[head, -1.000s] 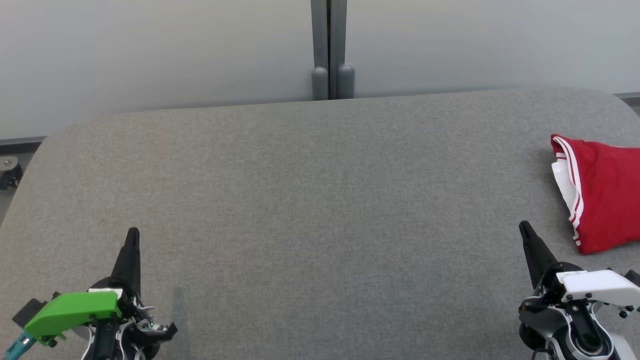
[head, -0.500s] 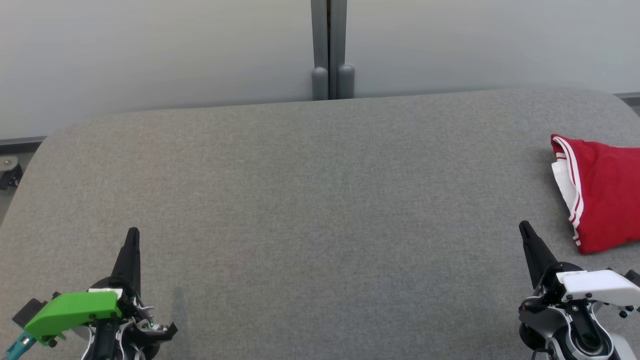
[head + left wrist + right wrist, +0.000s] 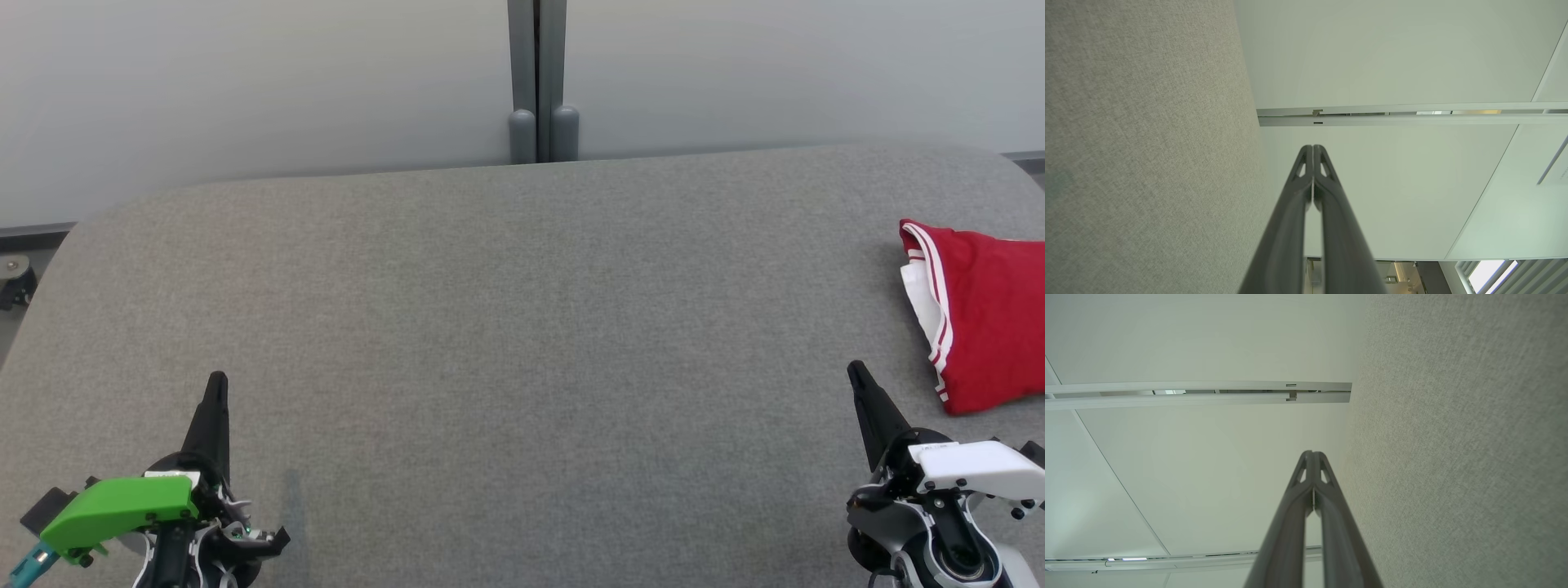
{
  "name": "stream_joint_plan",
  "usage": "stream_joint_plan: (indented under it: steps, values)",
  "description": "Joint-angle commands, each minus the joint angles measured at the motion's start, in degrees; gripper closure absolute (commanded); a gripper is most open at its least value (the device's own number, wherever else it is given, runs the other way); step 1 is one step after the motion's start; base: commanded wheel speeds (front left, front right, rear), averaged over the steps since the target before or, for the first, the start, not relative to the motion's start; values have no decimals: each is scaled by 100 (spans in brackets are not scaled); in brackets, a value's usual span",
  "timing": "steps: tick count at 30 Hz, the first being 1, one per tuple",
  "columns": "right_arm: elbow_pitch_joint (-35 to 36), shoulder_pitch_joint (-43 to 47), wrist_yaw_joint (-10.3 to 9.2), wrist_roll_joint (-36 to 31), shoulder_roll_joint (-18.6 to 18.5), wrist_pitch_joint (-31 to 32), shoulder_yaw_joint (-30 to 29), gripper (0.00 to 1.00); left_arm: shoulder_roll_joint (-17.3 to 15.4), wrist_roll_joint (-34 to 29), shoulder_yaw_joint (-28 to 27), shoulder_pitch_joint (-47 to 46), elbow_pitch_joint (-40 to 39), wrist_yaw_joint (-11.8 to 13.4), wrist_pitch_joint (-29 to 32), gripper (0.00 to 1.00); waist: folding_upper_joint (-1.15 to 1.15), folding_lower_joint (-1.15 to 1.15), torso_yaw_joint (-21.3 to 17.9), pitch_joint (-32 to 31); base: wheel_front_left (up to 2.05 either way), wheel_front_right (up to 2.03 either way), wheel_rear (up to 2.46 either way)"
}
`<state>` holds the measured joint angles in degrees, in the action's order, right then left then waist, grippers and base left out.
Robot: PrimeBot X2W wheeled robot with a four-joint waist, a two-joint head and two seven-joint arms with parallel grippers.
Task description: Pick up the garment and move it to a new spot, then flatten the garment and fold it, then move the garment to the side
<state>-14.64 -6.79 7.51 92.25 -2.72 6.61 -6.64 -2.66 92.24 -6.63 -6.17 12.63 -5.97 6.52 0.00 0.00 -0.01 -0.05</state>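
Both right gripper (image 3: 854, 372), near the red white-striped cloth garment (image 3: 992, 318), and left gripper (image 3: 216, 382), well apart, were pressed together; we judged it soft, light, hem-grippable.

1 red garment (image 3: 988, 318) with white trim, 1 grey table (image 3: 522, 327), 2 grippers: left gripper (image 3: 216, 380), right gripper (image 3: 854, 369). 2 dark fingers (image 3: 1290, 228) each, 4 total.

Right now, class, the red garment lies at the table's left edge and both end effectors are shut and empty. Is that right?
Wrong side: the head view shows the red garment at the table's right edge. The left end effector and right end effector are shut and empty.
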Motion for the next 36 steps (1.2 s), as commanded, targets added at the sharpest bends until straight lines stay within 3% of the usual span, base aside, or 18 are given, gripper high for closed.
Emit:
stream_joint_plan:
  steps: [1, 36]
  values:
    - [21, -35, -4, 11, -31, 23, -9, 100, -40, 21, -11, -49, -22, 15, 26, 100, 0, 0, 0, 0, 0, 0, 0]
    - [20, -35, -4, 11, -31, 23, -9, 100, -40, 22, -10, -49, -22, 15, 26, 100, 0, 0, 0, 0, 0, 0, 0]
